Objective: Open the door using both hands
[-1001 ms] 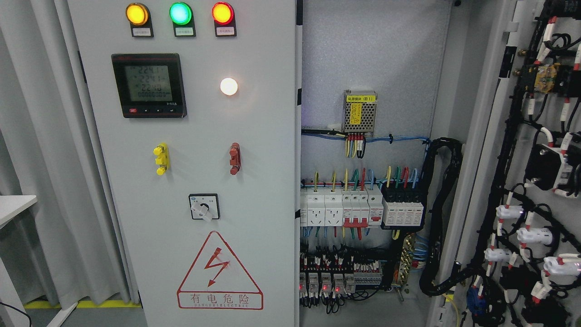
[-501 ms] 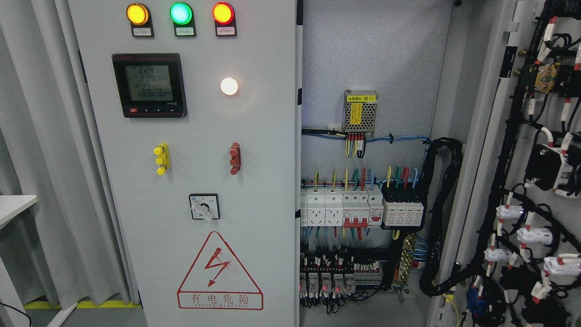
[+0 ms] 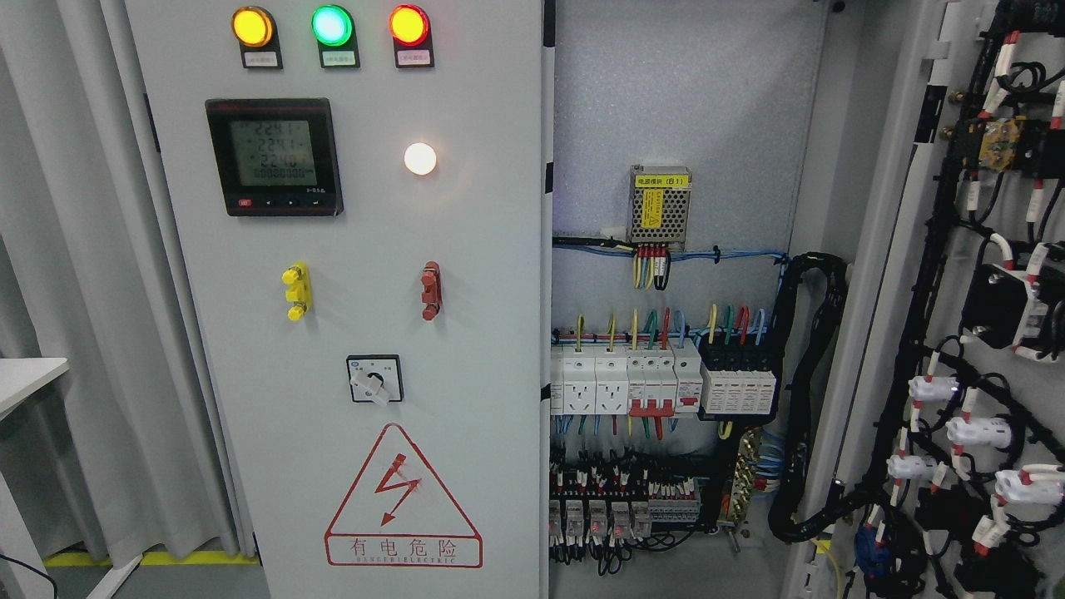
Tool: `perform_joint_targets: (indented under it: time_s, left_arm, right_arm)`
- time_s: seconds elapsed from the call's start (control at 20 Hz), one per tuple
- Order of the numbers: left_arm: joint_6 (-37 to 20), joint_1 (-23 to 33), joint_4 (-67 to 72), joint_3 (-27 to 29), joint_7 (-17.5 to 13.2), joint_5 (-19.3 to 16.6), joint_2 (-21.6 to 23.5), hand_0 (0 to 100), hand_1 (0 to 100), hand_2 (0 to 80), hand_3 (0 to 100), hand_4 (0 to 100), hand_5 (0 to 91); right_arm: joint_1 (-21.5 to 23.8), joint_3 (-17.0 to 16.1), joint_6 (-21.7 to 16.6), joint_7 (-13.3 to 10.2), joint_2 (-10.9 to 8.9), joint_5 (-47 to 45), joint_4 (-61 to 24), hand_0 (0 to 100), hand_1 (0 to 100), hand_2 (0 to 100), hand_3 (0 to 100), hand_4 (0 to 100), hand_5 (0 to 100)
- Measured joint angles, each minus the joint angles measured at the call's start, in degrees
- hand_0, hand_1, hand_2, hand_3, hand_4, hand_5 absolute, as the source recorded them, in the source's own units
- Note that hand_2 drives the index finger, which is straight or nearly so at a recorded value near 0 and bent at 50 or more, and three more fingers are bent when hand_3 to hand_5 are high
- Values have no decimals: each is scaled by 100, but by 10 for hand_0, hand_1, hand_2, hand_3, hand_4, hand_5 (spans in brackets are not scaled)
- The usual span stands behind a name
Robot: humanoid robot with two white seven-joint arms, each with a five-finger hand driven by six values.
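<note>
Neither hand of the robot shows in the head view, so whether each is released or clenched cannot be told.

Filling the left half of the picture, the left door (image 3: 349, 333) of the grey electrical cabinet stands closed, its face flat toward the camera. Along its top sit three lit lamps in a row: amber (image 3: 251, 26), green (image 3: 331, 25) and red (image 3: 409, 24). Below them is a black digital meter (image 3: 274, 156) with a pale display, and to its right a white lit lamp (image 3: 419, 158). Lower down are a yellow handle (image 3: 294, 291) and a red handle (image 3: 430, 290), then a rotary switch (image 3: 373, 379), and under it a red triangular warning sign (image 3: 403, 499) with a lightning bolt.

At the picture's right, the right door (image 3: 982, 316) is swung wide open, its inner face carrying black cable bundles and white connectors. Between the two doors the cabinet interior (image 3: 682, 100) is exposed: a small power supply (image 3: 660, 208) with a yellow label, a row of white breakers (image 3: 624, 381) with coloured wires above, and terminal blocks below.

Grey curtains (image 3: 75, 249) hang at the left, beside the corner of a white table (image 3: 25, 378). A yellow line (image 3: 141, 556) runs along the floor under the curtains.
</note>
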Motion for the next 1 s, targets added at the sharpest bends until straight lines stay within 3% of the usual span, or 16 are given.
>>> perform_joint_targets:
  time_s: [0.45,0.65,1.0]
  left_arm:
    - [509,-43,713,206,668,-3,-169,288,0,27,27,35,0]
    - [554,-141,973,254,801,-7,-211,288,0,27,27,34,0]
    - [587,-272,1250,297,860,-104,-253,288,0,27,28,35,0]
  right_arm:
    - [631,589,44,-22,-154,3,-3582,218,0,0,0,0,0]
    - [584,770,45,-32,-178,3,-4796,218,0,0,0,0,0]
    - [251,950,-25,-41,-185,3,-6105,218,0,0,0,0,0]
